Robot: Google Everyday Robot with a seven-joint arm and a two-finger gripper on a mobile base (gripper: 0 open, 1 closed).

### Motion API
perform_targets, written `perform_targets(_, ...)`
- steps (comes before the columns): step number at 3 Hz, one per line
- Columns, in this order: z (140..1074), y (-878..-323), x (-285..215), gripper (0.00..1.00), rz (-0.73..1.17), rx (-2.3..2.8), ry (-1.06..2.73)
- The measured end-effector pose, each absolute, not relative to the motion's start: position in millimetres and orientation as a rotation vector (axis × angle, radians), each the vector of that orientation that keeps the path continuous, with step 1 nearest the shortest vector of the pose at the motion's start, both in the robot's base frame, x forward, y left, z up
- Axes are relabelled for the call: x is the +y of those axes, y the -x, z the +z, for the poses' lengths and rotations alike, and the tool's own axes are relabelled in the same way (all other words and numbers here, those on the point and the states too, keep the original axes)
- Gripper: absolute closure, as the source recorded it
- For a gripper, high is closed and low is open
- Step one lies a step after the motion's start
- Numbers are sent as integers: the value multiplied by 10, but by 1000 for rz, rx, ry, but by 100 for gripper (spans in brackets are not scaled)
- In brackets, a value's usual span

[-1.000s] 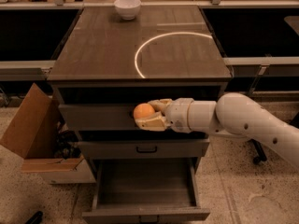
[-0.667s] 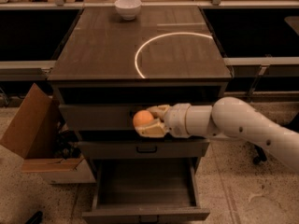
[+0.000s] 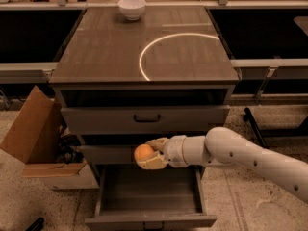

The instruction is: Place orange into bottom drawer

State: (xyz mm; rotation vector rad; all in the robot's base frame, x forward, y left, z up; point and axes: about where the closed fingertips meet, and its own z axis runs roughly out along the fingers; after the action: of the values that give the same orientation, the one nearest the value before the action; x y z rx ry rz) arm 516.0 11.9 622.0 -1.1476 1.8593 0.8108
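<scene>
While the orange is clamped between the two pale fingers of the gripper, one above and one below, it hangs in front of the middle drawer. It is above the back part of the bottom drawer and not yet inside it. That drawer is pulled well out and its flat floor is bare. The fruit's left side shows; its right side is covered by the fingers and the palm behind them. The middle drawer's handle is hidden behind the gripper and the fruit. The bottom drawer's front panel is cut by the lower edge of the view, so only a sliver of its handle can be made out.

The arm comes in from the lower right, its far end cut off at the right edge. It rises leftward to a rounded joint, then runs almost level to the wrist, the gripper pointing left.

Above, the top drawer carries a black handle. On the cabinet top a white bowl stands near the back edge, with a bright curved line of light on the surface. A cardboard box leans open to the left of the cabinet.
</scene>
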Motion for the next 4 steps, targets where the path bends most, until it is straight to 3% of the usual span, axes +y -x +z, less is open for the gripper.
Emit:
perform_targets(1, 5504, -4974, 188, 100, 895, 1921, 1113)
perform_targets(4, 4441, -5154, 63, 100, 899, 1987, 1071)
